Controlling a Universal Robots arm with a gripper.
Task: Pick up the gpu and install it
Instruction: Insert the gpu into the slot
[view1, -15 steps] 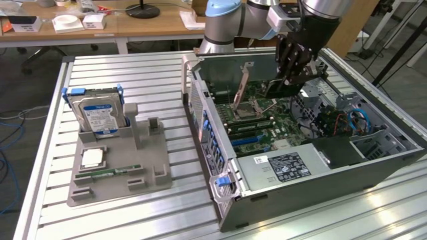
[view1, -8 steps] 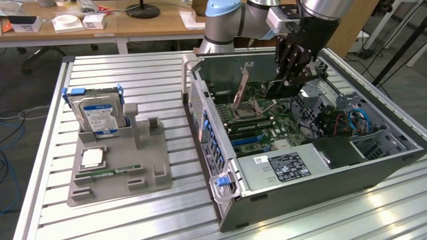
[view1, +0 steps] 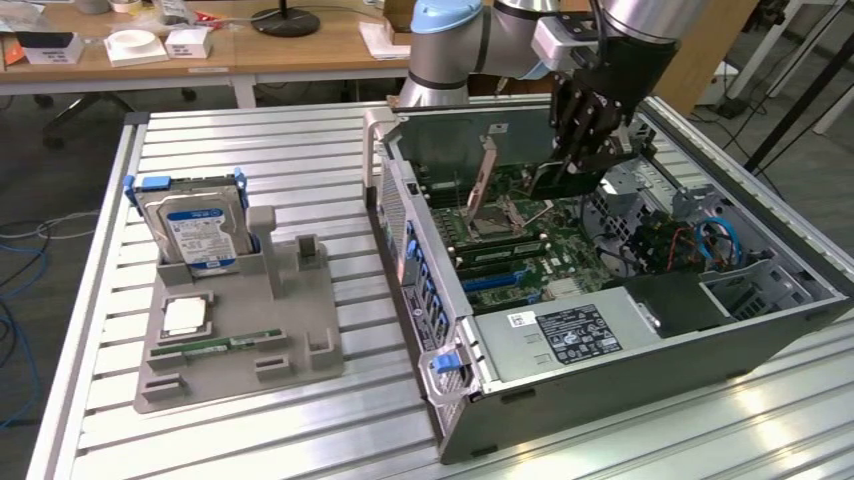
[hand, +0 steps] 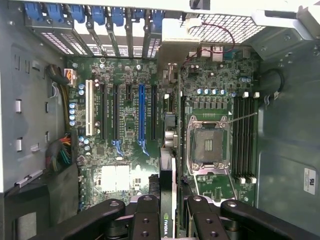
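**Exterior view.** The gripper (view1: 583, 150) hangs inside the open case (view1: 627, 350), clenched on the gpu (view1: 567, 182). The card is held on edge in the air, clear of the motherboard (view1: 514, 250). It sits well above the blue slot (view1: 497, 282) and off to its side, toward the CPU socket. Beyond the slot, outside the case, a tray (view1: 240, 340) on the tabletop (view1: 294, 140) carries a hard drive (view1: 200, 232). These are well apart from the work.

**Wrist view.** The gripper (hand: 171, 210) grasps the gpu (hand: 167, 175) from both faces, so the card shows edge-on. The card runs roughly parallel to the blue slot (hand: 141, 112) but is not over it. Its edge lies beside the slot, between it and the CPU socket (hand: 207, 142). How high it is above the board cannot be told from here.

**Doing this step well.**
- This looks like the carry-and-align stage, with seating not yet begun.
- The card's edge should be brought squarely over the blue slot and kept parallel to it, upright and not tilted.
- The bracket end should face the row of blue latches (hand: 100, 15) at the slot's far end.
- The descent should be straight and slow, because a skewed card may ride on the slot wall or jam.
- The raised socket lever (hand: 240, 117) on the side away from the slot is worth keeping clear of.
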